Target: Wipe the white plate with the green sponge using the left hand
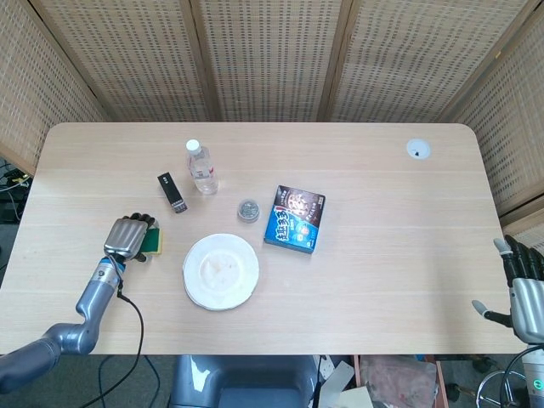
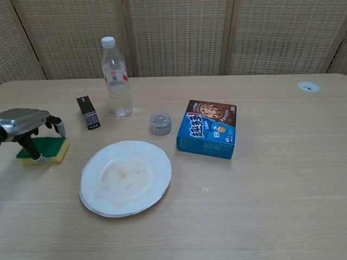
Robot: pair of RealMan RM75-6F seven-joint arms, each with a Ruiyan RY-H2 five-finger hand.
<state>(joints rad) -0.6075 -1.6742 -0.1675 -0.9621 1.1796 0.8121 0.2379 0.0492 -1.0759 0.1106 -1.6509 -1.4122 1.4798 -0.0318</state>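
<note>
While one sponge (image 2: 43, 149), one plate (image 2: 126, 177)

We hold our left hand (image 1: 127, 237) low, palm down, fingers curled downward | left forearm angles back toward us | our right hand (image 1: 524, 293) rests at the edge, fingers apart, holding nothing
</note>
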